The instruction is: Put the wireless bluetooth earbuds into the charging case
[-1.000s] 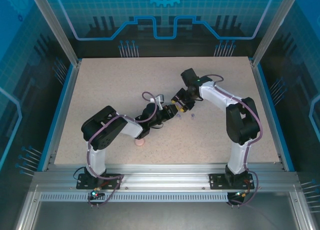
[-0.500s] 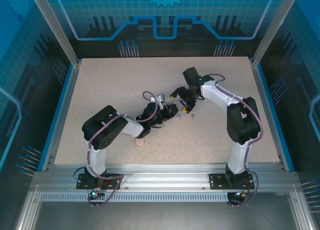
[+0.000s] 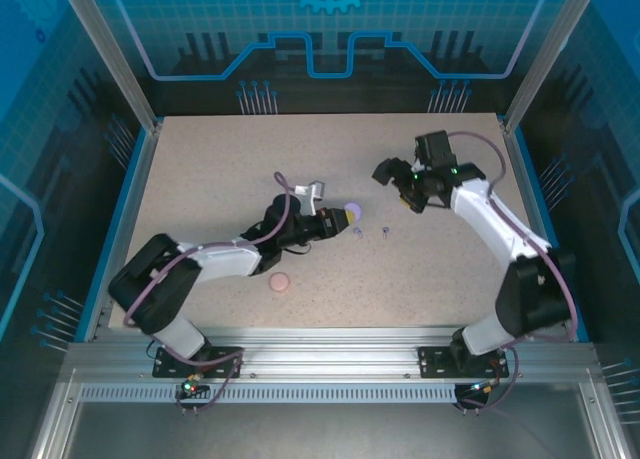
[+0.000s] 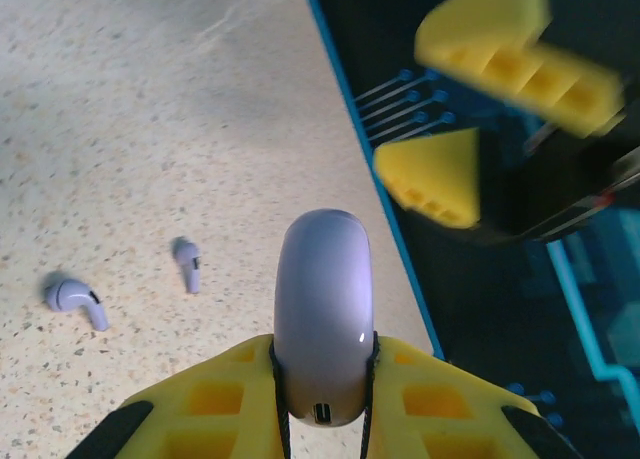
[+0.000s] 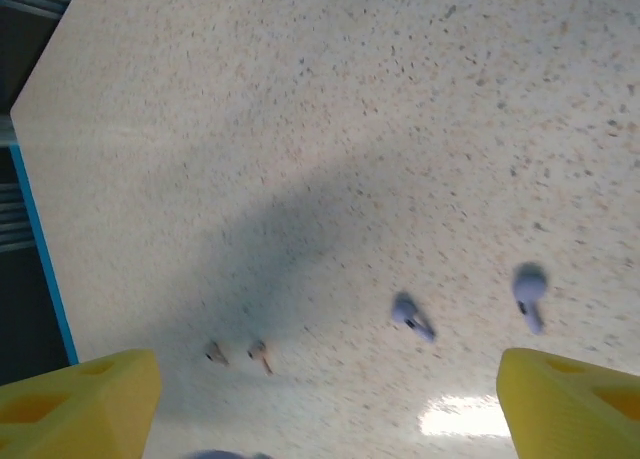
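Holding the lilac case point(image 4: 322, 279) edge-on in my left gripper point(image 4: 322, 369), fingers pinched on its rim; the lid looks shut. Two lilac earbuds point(image 4: 187, 264) lie loose on the table point(image 3: 200, 179) just beside the lilac case, none inserted, so I judge the task barely begun. My right gripper point(image 3: 398, 187) hangs beyond the lilac case, fingers spread wide, empty. A pink case point(image 3: 281, 283) sits nearer the bases than the lilac case. No brand or writing readable.
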